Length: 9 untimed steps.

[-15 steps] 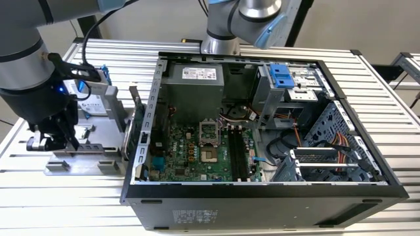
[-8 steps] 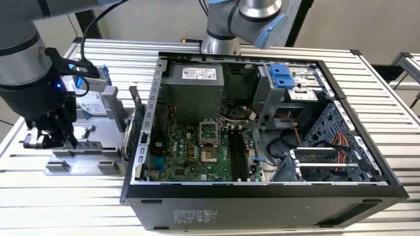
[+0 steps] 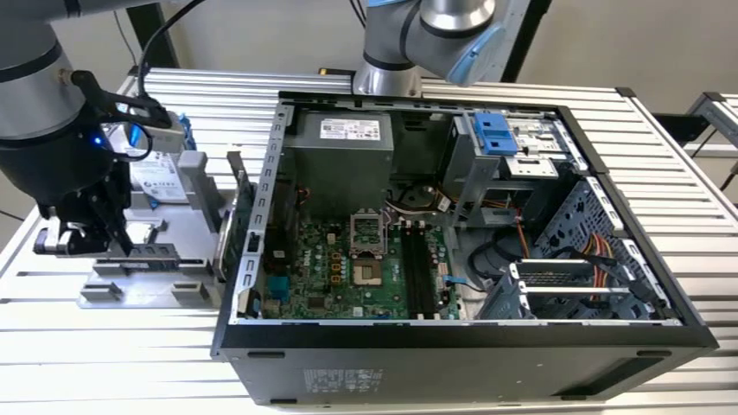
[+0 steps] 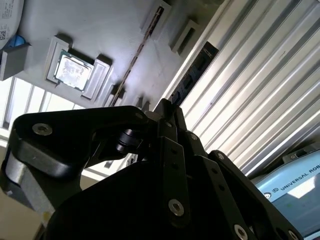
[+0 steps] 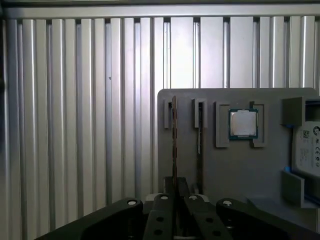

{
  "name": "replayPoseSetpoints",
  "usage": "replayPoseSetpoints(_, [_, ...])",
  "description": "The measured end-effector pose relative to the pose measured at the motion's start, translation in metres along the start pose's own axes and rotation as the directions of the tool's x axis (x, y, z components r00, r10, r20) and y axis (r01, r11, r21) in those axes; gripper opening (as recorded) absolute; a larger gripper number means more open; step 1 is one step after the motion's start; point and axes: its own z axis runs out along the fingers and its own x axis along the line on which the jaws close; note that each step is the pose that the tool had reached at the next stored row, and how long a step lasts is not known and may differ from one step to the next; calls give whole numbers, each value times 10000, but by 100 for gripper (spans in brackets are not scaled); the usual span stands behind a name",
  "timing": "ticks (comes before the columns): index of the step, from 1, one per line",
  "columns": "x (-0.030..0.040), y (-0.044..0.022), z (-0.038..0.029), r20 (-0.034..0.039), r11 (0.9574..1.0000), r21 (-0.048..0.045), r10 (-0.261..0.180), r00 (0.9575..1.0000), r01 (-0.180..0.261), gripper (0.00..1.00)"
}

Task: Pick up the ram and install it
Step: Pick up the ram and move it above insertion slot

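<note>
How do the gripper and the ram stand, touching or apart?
Touching. In the first wrist view the ram runs up to the gripper, and the fingers hold it.

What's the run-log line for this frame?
step: pick | gripper at ram | ram held clear of grey holder slot | ram not yet in PC case

Exterior view: high, off the arm, looking down at mid-range; computer case (image 3: 461, 341) central, grey tray (image 3: 138, 290) at its 9 o'clock on the ribbed table (image 3: 231, 91).
First wrist view: close, along the gripper (image 5: 174, 182) onto the tray.
Second wrist view: closer, oblique past the gripper's linkage.
Shared: tray in all three views; processor chip (image 5: 243, 123) and ram (image 5: 174, 140) in both wrist views.
</note>
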Motion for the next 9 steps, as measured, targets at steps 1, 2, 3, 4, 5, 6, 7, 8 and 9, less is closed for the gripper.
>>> replayPoseSetpoints(1, [0,0,-8,10,10000,1,0,10000,0,0])
replayPoseSetpoints(2, [0,1,-16,22,10000,1,0,10000,0,0])
replayPoseSetpoints(3, [0,1,-25,35,10000,1,-1,10000,1,0])
replayPoseSetpoints(4, [0,1,-34,47,10000,1,-1,10000,1,0])
replayPoseSetpoints(5, [0,2,-43,58,10000,0,-1,10000,1,0])
replayPoseSetpoints(6, [0,2,-53,64,10000,0,-1,10000,1,0])
replayPoseSetpoints(7, [0,3,-67,64,10000,0,-1,10000,1,0])
replayPoseSetpoints(8, [0,3,-80,65,10000,0,-1,10000,1,0])
replayPoseSetpoints(9, [1,4,-92,65,10000,1,-1,10000,1,0])
